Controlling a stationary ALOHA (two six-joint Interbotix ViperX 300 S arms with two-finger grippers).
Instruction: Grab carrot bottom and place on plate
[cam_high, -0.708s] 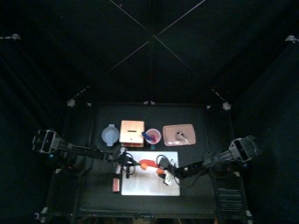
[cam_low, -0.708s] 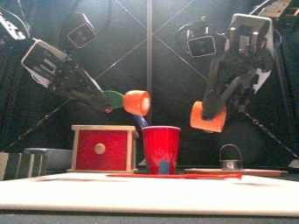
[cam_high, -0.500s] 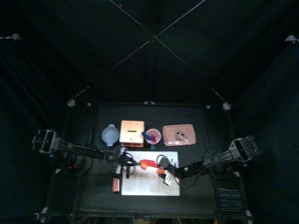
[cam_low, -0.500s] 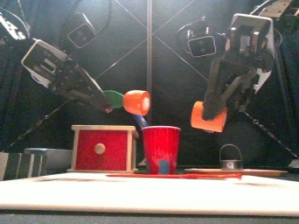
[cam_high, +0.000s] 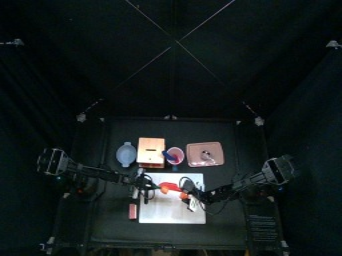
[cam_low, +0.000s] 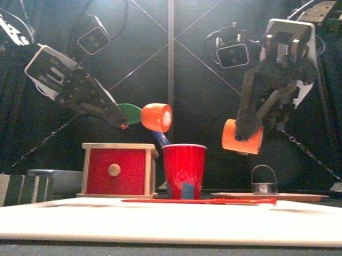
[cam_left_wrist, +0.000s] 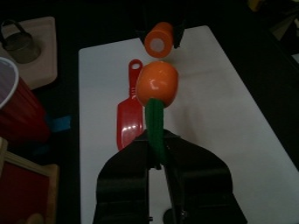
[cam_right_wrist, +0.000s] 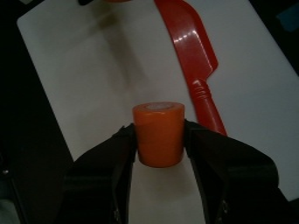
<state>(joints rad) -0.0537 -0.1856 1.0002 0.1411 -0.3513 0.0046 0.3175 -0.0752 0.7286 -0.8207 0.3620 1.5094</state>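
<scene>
Orange is the colour to watch. The carrot bottom (cam_right_wrist: 159, 131) is the short orange stub, and the right hand (cam_right_wrist: 160, 144) is grasping it by its sides, one jaw on each side. It hangs in the air over the white mat (cam_left_wrist: 222, 105), on the near part of the table.

What has just changed? In the front view, the right hand and its stub have slid a little to the right and dipped a bit. The gap between the stub and the carrot top (cam_left_wrist: 158, 80) is now a bit wider. The left hand (cam_left_wrist: 156, 138) is clenched on the green stalk of the carrot top and has kept still.

We think this means the pull-apart is done. The stub is free, so the carry can start. The plate (cam_high: 219, 148) lies far and to the right of the mat, and the stub is not over it yet.

Now we count:
- Two carrot pieces, one in each hand.
- One plate, with a small dark thing on it that we cannot make out.
- One red cup (cam_low: 185, 170).
- One red spatula (cam_left_wrist: 128, 118) lying flat on the mat.
- One box (cam_low: 118, 170) with a red front.
- One round dish (cam_high: 126, 153).
</scene>
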